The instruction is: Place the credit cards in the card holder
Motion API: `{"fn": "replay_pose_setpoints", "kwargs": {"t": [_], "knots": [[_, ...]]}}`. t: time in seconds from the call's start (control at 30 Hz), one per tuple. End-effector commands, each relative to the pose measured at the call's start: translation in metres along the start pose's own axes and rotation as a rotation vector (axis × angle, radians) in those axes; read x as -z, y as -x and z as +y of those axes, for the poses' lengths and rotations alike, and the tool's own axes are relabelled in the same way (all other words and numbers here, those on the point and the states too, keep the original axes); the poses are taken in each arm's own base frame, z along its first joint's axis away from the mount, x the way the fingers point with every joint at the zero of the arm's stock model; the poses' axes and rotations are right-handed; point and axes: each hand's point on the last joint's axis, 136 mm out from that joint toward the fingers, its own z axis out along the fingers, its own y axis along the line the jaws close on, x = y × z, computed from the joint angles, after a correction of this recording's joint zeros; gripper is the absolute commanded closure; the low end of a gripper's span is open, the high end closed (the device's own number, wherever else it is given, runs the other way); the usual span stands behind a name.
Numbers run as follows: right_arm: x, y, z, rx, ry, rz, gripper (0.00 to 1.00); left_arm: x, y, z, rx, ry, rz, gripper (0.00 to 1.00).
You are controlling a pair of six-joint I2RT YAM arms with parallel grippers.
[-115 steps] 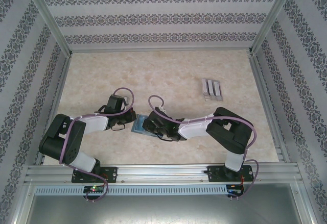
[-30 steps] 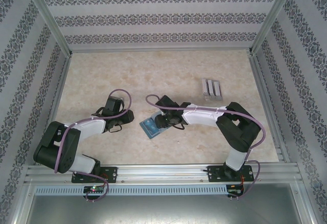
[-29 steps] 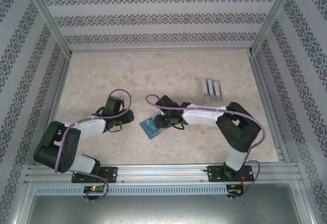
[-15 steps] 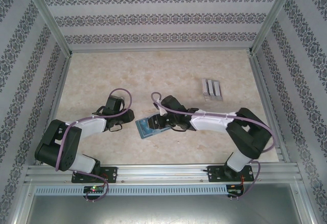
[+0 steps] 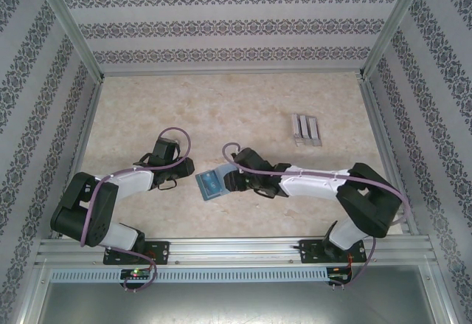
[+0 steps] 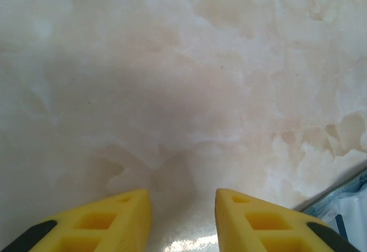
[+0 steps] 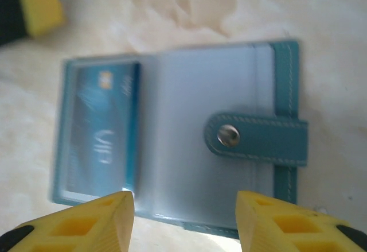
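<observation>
The card holder [image 7: 178, 143] is lying open on the table [image 5: 243, 102], between the two grippers. The left gripper [image 6: 182, 206] is hanging at its 9 o'clock, fingers apart over bare tabletop. The right gripper [image 7: 184, 206] is sitting at its 3 o'clock, fingers apart with nothing between them. A blue card [image 7: 103, 137] is resting, as far as the blur allows, inside the holder's left leaf. A clear stand [image 5: 305, 129] is standing at the holder's 2 o'clock, well apart.

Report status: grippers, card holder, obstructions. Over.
Left gripper open over table. Right gripper open at card holder. Holder flat, one blue card sleeved. Strap across inner leaf.
</observation>
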Motion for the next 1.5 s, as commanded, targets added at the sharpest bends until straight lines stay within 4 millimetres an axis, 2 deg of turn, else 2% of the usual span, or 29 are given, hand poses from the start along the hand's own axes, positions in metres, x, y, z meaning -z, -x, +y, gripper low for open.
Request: {"fn": "replay_pose_setpoints", "kwargs": {"t": [0.0,0.17,0.27,0.47,0.73,0.83,0.87,1.0,1.07,1.13,1.27,1.47], "knots": [[-0.005,0.003,-0.014,0.025,-0.121,-0.004,0.49,-0.011,-0.020,0.002,0.008,-0.013,0.082,0.63],[-0.022,-0.006,-0.009,0.010,-0.106,0.044,0.50,-0.012,-0.021,0.003,0.007,-0.009,0.086,0.64],[-0.025,-0.004,0.001,0.031,-0.080,0.045,0.56,-0.012,-0.021,0.002,0.006,-0.016,0.086,0.64],[-0.021,0.006,0.012,0.046,-0.063,0.026,0.66,-0.015,-0.021,0.000,0.008,-0.026,0.098,0.64],[-0.012,0.015,0.021,0.043,-0.026,-0.011,0.74,-0.016,-0.022,0.001,0.010,-0.017,0.106,0.64],[-0.010,0.017,0.024,0.030,-0.018,-0.012,0.70,-0.017,-0.023,0.002,0.012,-0.013,0.108,0.64],[-0.011,0.017,0.021,0.018,-0.034,-0.010,0.66,-0.017,-0.023,0.001,0.012,-0.020,0.110,0.64],[-0.019,0.009,0.013,-0.027,-0.064,0.012,0.62,-0.018,-0.024,0.001,0.014,-0.020,0.112,0.65],[-0.024,0.004,0.010,-0.038,-0.078,0.023,0.57,-0.018,-0.023,-0.002,0.016,-0.034,0.112,0.70],[-0.027,0.001,0.008,-0.042,-0.083,0.035,0.57,-0.019,-0.025,-0.005,0.021,-0.055,0.116,0.73],[-0.031,-0.003,0.013,-0.051,-0.058,0.054,0.61,-0.018,-0.024,-0.004,0.021,-0.054,0.108,0.79],[-0.033,0.000,0.021,-0.054,-0.024,0.039,0.68,-0.018,-0.026,-0.013,0.039,-0.113,0.113,0.92]]}}
